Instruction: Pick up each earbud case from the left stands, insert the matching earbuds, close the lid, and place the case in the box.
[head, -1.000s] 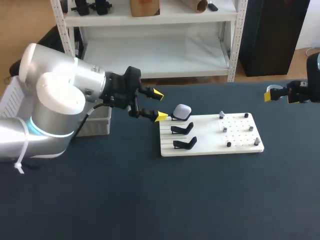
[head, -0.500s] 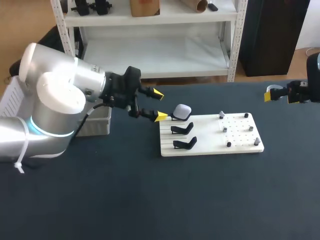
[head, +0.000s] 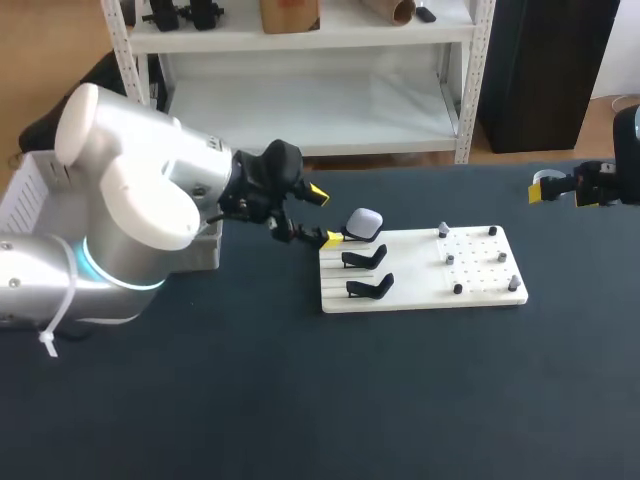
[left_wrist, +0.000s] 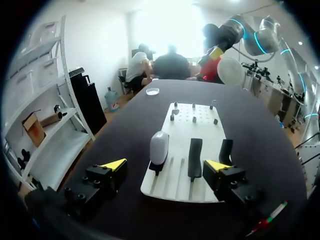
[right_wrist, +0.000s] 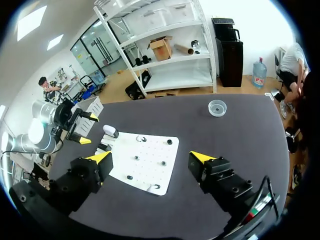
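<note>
– Case (head: 364, 222) first: from the head camera, one pale earbud case sits on the rearmost of three black stands (head: 366, 258) at the left end of the white board (head: 420, 298). The other two stands are bare.

– And there's the left gripper (head: 324, 215) right beside it, fingers spread wide. One yellow tip is down close by the case, and I can't see either tip touching it.

– Over to the left wrist camera, which gives what the head camera can't. The case (left_wrist: 159, 147) stands upright and closed, just ahead of the gripper and nearer one open finger than the other.

– Right side?

– The right gripper (head: 556, 190) is way out by the desk's right edge, well apart from the board. The head camera shows only one yellow tip plainly, so there's no call from there. The right wrist camera settles it: fingers (right_wrist: 202, 157) wide apart with nothing between them, the board lying ahead.

– Now the surface.

– It's a dark desk (head: 300, 400). There are small dark pieces (head: 450, 258) in the holed right half of the board, too small to say what they are. A clear round dish (right_wrist: 216, 107) sits past the board, plain only in the wrist cameras. A grey box (head: 205, 248) at the left is partly hidden by the left arm (head: 130, 210).
</note>
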